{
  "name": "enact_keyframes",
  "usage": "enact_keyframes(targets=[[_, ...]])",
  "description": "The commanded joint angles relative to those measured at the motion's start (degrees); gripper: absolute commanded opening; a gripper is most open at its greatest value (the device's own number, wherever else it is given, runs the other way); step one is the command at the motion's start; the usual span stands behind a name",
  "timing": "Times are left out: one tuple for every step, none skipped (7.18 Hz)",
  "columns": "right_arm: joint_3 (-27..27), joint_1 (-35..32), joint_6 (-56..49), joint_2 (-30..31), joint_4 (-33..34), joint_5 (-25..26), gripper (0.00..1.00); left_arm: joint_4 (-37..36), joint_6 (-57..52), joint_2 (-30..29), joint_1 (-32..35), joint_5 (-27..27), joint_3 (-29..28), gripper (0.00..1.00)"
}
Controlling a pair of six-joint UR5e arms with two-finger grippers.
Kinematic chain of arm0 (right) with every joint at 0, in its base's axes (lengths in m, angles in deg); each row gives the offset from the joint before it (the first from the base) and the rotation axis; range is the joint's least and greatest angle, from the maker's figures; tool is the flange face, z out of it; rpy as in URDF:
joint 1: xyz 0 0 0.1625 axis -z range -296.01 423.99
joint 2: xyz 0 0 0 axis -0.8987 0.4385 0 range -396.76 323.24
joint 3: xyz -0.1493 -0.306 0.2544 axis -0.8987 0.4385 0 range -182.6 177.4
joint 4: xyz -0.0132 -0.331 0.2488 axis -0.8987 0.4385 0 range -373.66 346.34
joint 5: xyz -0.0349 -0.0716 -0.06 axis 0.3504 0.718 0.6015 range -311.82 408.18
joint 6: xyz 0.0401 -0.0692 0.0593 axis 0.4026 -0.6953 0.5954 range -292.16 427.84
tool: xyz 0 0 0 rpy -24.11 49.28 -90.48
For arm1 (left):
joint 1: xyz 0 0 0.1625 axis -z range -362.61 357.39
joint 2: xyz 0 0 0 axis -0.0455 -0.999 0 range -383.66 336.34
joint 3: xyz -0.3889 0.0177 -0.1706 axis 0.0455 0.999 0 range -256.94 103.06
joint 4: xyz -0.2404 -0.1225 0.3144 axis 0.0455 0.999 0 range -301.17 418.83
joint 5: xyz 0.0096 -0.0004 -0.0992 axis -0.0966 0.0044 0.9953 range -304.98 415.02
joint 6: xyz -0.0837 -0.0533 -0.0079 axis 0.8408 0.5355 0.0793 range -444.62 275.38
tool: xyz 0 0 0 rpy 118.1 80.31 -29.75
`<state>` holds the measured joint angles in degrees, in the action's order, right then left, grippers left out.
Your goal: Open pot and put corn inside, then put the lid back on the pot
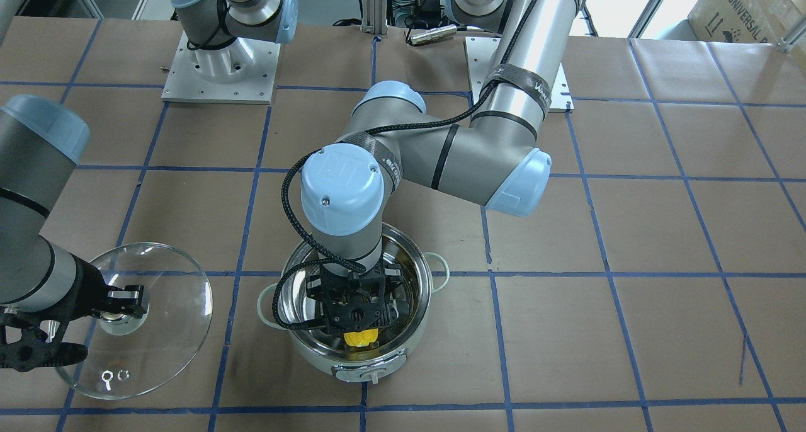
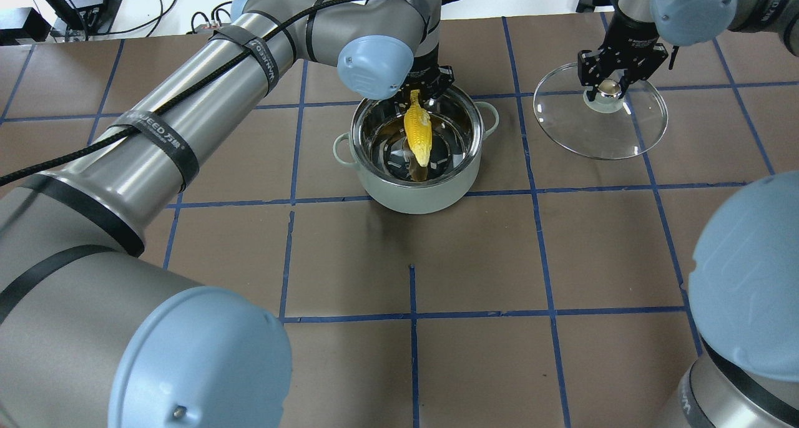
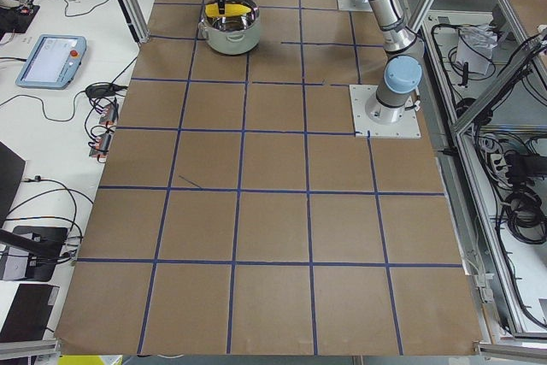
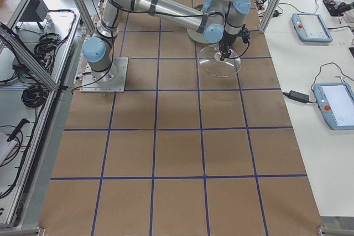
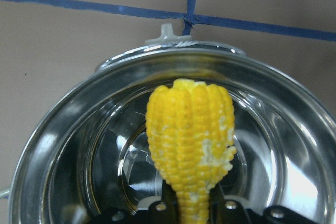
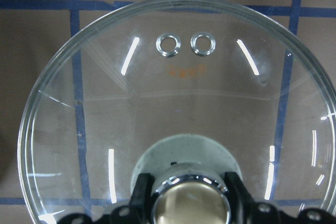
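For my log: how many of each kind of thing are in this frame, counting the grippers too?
pot: 1, open
corn: 1, held over the pot's inside
lid: 1, clear glass, off the pot
Grippers: 2, left gripper on the corn, right gripper on the lid's knob
Total: 5

Open pale-green pot (image 2: 412, 197), yellow corn (image 2: 417, 131) aslant inside, clear glass lid (image 2: 599, 128) apart beside it.
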<state>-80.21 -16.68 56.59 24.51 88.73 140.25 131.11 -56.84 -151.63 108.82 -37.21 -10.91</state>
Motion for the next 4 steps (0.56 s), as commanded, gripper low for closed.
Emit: enact_keyframes(targets=[[0.0,0.0,0.0,0.2,0.0,0.0,0.1,-0.7,-0.2,0.1,-0.2,0.3,0.3,1.0],[0.0,0.0,0.0,0.2,0.0,0.0,0.1,-0.7,-0.2,0.1,-0.3,0.5,0.5,1.0],[-0.1,0.0,0.0,0.2,-0.1,0.0,0.1,-0.7,-0.2,0.1,-0.5,0.5,0.9,1.0],[0.1,0.0,0.1,0.3,0.0,0.0,0.1,-0.6,-0.3,0.3,-0.8,0.6,0.9,1.0]])
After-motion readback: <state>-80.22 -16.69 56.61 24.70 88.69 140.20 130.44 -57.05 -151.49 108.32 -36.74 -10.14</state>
